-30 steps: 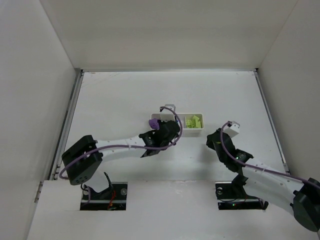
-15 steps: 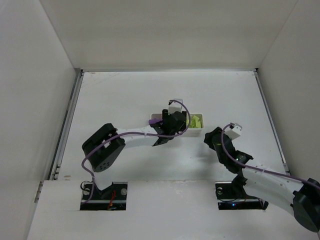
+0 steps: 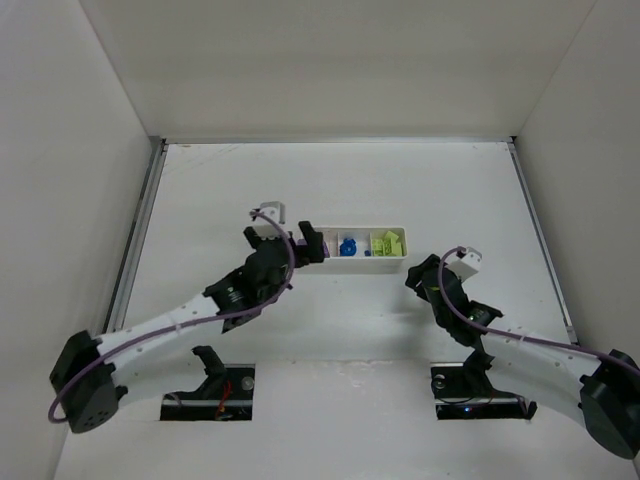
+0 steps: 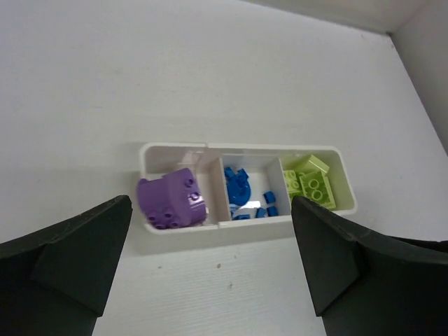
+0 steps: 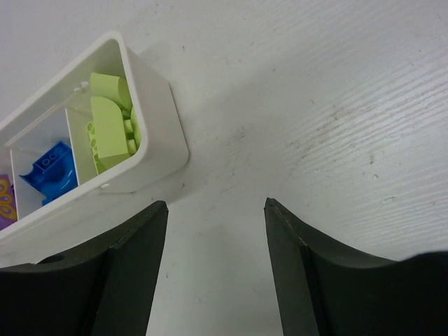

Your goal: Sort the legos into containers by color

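White table [image 3: 450,190], matte, walled on three sides by pale panels [image 3: 60,150].

Left arm [image 3: 180,320]: reaches from its base at the near left diagonally toward mid-table. Left gripper [image 3: 306,244] hangs over the left end of the tray. In the left wrist view the left gripper [image 4: 210,210] has its two dark fingers [image 4: 77,259] spread wide. The tray shows in the gap and the fingers grip nothing.

Right arm [image 3: 520,345]: lies low along the near right side, wrist turned toward the tray. Right gripper [image 3: 425,275] sits near the tray's right end, on the near side, not touching it. In the right wrist view the right gripper [image 5: 215,206] is parted, with bare table between its fingers [image 5: 133,273].

Tray [image 3: 370,264]: long, white plastic, flat on the table at mid-table, long axis left to right. Thin dividers split it into three square compartments; the front wall is visible [image 4: 245,225], as is the rounded right corner [image 5: 157,133].

Contents, left to right as seen from the left wrist:
- Left compartment: purple piece [image 4: 171,201], rounded, studded, tilted against the front wall and nearly filling the cell. Only a sliver shows at the frame edge in the right wrist view [image 5: 5,199]. From above, the left gripper covers it.
- Right compartment: yellow-green blocks [image 4: 310,182], several piled together, some on edge [image 5: 108,122]; also seen from above [image 3: 388,243].
- Middle compartment: blue bricks [image 4: 241,187], one larger piece and a few tiny ones lying loose near the front wall [image 3: 348,246] [image 5: 49,171]. Exact count: cannot tell.
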Robot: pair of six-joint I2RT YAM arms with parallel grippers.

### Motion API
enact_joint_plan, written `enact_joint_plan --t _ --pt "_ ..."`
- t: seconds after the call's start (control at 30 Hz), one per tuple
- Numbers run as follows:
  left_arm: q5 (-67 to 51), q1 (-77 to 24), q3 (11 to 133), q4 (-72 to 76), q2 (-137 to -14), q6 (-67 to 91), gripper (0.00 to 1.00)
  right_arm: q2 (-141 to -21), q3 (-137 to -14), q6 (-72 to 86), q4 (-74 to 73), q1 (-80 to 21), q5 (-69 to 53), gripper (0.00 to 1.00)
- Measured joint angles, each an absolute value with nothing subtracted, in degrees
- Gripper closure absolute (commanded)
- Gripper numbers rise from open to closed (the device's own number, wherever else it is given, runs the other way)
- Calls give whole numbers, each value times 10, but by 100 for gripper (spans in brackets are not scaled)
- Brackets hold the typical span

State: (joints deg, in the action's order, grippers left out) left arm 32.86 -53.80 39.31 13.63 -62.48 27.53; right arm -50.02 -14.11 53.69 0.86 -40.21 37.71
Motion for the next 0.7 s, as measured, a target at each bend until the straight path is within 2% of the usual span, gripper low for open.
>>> enact_joint_plan --t 0.2,0.37,0.5,0.7 --pt "361 -476 262 63 -390 326 0 -496 -141 536 15 -402 377 35" --pt "372 -418 206 -45 -227 400 0 -484 -141 536 18 -402 376 34" --pt "373 -366 184 -127 -194 462 0 -472 -139 536 19 -402 376 34" --pt "357 -311 157 -197 -236 515 0 -462 -128 536 21 -402 376 33"
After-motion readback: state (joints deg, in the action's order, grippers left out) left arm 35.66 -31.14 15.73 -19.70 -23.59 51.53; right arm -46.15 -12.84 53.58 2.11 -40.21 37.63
